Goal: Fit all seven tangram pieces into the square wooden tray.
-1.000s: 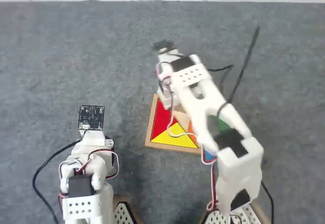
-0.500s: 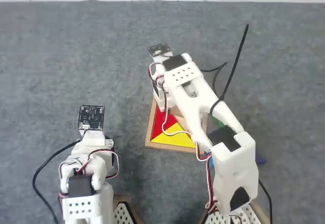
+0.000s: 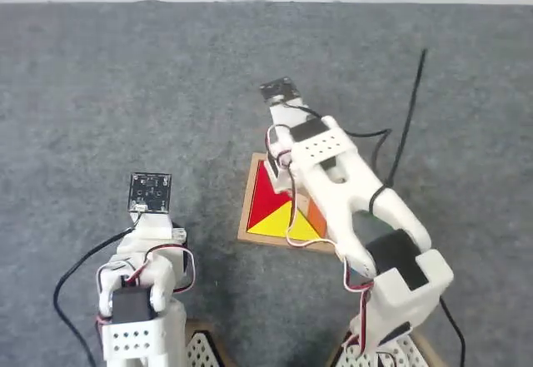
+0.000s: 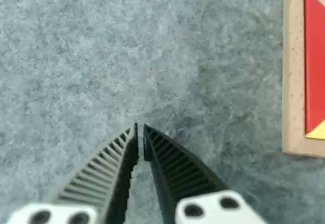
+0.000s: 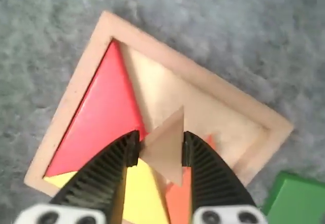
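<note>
Right wrist view shows green piece (image 5: pixel 299 196) beside tray (image 5: pixel 195 74).

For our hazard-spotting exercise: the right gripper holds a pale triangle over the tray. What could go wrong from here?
1. The pale triangle in the right gripper hangs mostly over the bare floor of the tray, but close to the edges of the red, yellow and orange pieces; released here, it may land propped on them.
2. The green piece lies on the carpet beside the tray; a low sweep could knock it away.
</note>
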You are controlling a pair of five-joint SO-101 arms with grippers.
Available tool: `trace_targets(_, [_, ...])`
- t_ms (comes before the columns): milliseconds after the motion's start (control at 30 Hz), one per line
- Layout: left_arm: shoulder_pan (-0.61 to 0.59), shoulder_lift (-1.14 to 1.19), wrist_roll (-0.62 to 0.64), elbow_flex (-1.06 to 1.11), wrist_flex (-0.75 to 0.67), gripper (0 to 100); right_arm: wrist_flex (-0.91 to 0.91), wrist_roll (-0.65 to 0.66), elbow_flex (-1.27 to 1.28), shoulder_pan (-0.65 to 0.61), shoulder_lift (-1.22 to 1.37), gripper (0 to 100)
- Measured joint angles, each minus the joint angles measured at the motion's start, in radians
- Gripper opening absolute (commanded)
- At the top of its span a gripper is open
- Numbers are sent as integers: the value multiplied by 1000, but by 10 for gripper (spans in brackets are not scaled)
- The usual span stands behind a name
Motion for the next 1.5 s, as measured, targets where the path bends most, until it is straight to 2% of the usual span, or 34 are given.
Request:
trace_targets(300, [0,0,0,0,0,18,-8,-144,6,3,0,43])
trace_targets(633, [0,0,0,0,0,18,-8,-193,6,3,0,52])
trace_targets(867, [0,0,0,0,0,18,-8,-193,9,3,0,184])
trace_targets(1167, [0,0,0,0,0,18,-8,-189,9,3,0,143])
trace_targets(1333, [0,0,0,0,0,18,-64,-189,9,31,-3,0])
trace_targets(1500, [0,0,0,0,0,18,-183,-124,20,18,-9,8])
